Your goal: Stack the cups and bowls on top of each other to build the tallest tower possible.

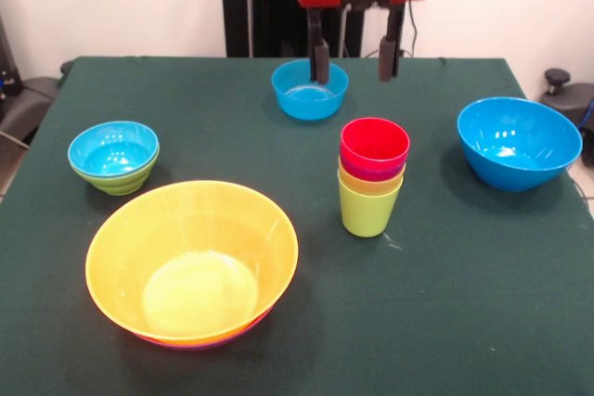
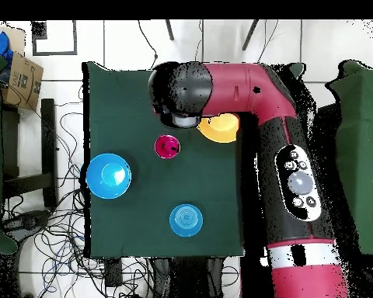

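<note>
Gripper (image 1: 353, 60) hangs with jaws open and empty above four-cup tower (image 1: 373, 176) on counter (image 1: 445, 285).

- The front view is bright and even, and the light comes from above.
- The glossy bowls show glare: white spots inside the big blue bowl (image 1: 519, 142) and the yellow bowl (image 1: 192, 261).
- Soft, short shadows lie on the green table (image 1: 464, 303) beside the cups (image 1: 372, 176).
- The overhead view is bright, and the white floor (image 2: 127, 46) looks almost washed out.
</note>
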### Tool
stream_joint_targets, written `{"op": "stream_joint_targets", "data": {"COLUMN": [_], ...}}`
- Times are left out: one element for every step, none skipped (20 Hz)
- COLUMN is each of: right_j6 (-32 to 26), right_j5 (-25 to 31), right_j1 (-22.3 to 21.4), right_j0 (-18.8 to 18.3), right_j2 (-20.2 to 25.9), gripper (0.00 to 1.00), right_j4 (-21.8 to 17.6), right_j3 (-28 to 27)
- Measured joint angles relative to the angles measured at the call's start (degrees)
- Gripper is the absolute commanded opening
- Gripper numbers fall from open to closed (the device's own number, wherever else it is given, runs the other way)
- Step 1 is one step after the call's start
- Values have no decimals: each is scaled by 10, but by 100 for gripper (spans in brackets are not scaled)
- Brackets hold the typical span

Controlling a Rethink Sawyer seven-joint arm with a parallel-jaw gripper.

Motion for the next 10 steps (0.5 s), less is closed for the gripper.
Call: {"op": "stream_joint_targets", "data": {"right_j6": [0, 2, 3, 4, 7, 11, 13, 18, 21, 26], "right_j5": [0, 0, 0, 0, 0, 0, 0, 0, 0, 0], "right_j1": [8, 14, 19, 24, 32, 39, 44, 51, 57, 63], "right_j0": [5, 8, 11, 14, 19, 24, 28, 34, 39, 45], "right_j2": [-6, -11, -15, -19, -27, -34, -39, -47, -53, -60], "gripper": [100, 100, 100, 100, 100, 100, 100, 100, 100, 100], "right_j4": [0, 0, 0, 0, 0, 0, 0, 0, 0, 0], "right_j3": [-6, -9, -12, -14, -18, -22, -24, -26, -28, -31]}}
